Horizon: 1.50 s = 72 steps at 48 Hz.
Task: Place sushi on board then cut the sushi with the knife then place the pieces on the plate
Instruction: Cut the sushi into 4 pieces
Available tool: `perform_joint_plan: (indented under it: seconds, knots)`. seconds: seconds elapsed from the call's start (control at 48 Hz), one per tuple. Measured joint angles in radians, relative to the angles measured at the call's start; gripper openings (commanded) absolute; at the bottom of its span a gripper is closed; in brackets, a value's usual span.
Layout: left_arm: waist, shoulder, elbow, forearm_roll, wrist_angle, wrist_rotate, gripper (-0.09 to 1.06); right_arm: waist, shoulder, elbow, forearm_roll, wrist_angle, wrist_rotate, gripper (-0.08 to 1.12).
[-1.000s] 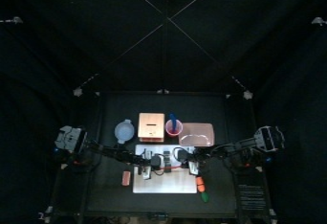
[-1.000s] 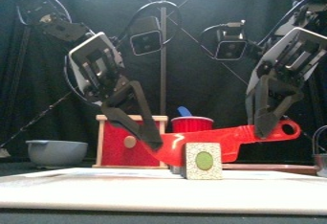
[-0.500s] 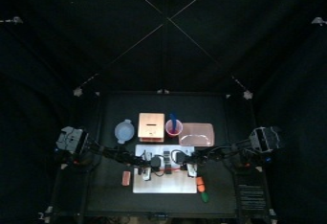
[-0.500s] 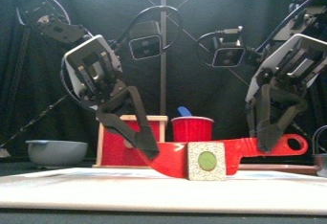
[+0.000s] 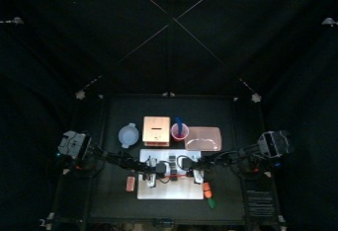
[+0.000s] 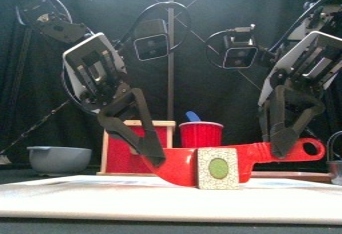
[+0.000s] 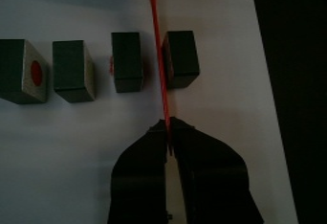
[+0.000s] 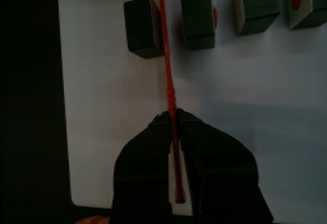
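On the white board (image 5: 172, 188), which fills the 6 o'clock part of the tabletop (image 5: 119, 112), the sushi (image 7: 126, 62) lies as four dark green blocks in a row running from 6 toward 12 o'clock, with small gaps between them. The red knife (image 6: 254, 151) lies across that row, from 9 to 3 o'clock. Its blade is edge-down in the gap between the end block (image 6: 215, 167) at 6 o'clock and the other three. Both arms hold it. The left end effector (image 7: 166, 123) has its jaws pinched tight on the blade's tip end, at 9 o'clock of the sushi. The right end effector (image 8: 170, 118) is clamped just as tightly on the handle end at 3 o'clock (the handle's loop sticks out past its jaws). At 12 o'clock of the board stand the wooden box (image 5: 157, 128), the red cup (image 5: 180, 130) and the pink plate (image 5: 209, 136). The bowl (image 5: 128, 133) sits at 10 o'clock.
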Motion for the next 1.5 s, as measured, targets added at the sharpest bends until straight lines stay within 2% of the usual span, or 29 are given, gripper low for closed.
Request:
perform_joint_plan:
  seconds: [0.167,0.271,0.396,0.625,0.917,1.021,1.167,1.396,1.5]
  knots:
    - [0.002,-0.023,0.002,0.002,0.0,0.003,0.41,-0.005,-0.017,0.0,-0.003,0.003,0.002,0.4]
    - [0.002,-0.06,0.0,0.015,0.003,0.005,0.41,-0.005,-0.057,0.0,-0.009,0.014,0.002,0.4]
    - [0.003,-0.098,0.002,0.055,0.005,0.005,0.41,-0.006,-0.106,0.0,-0.014,0.038,0.003,0.4]
    - [0.014,-0.143,0.0,0.146,0.003,0.003,0.42,-0.026,-0.213,0.005,-0.029,0.089,0.003,0.4]
    - [0.069,-0.147,-0.029,0.225,-0.003,0.003,0.42,-0.114,-0.377,0.048,-0.057,0.161,0.003,0.4]
    - [0.084,-0.147,-0.043,0.236,-0.005,0.005,0.44,-0.132,-0.423,0.057,-0.069,0.166,0.002,0.4]
    - [0.092,-0.146,-0.051,0.239,-0.008,0.005,0.52,-0.133,-0.442,0.078,-0.071,0.166,0.003,0.4]
    - [0.095,-0.147,-0.052,0.241,-0.038,0.006,0.66,-0.135,-0.453,0.109,-0.067,0.164,0.003,0.4]
    - [0.101,-0.146,-0.052,0.241,-0.055,0.008,0.69,-0.135,-0.463,0.118,-0.066,0.164,0.003,0.4]
